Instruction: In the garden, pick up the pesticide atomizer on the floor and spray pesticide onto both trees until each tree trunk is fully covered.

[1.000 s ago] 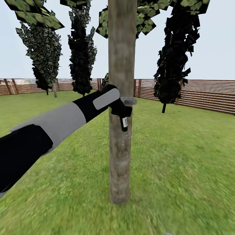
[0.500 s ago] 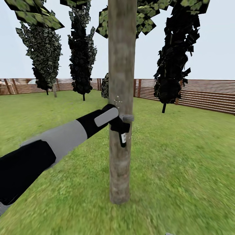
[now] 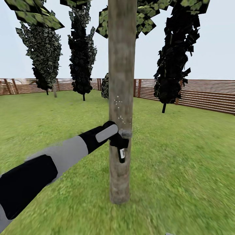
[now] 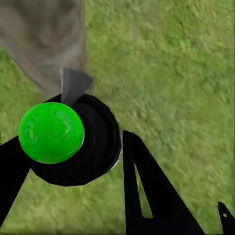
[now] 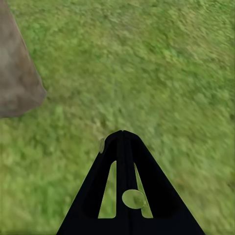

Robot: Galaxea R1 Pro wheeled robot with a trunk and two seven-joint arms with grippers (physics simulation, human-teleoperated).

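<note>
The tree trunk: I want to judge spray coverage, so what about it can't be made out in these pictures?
- Tree trunk: far side faces away from the head view.
- Its top: cut by the head view's upper edge.
- Atomizer: nozzle tiny, half behind the left gripper.
- Droplets: too small to gauge coverage.

I'm bringing my left arm (image 3: 65, 153) down the trunk (image 3: 121, 98), and the sprayer (image 3: 121, 143) in my left gripper (image 3: 117, 141) now sits lower against the bark than a second ago. Fresh pale specks (image 3: 119, 109) dot the trunk above it.
</note>
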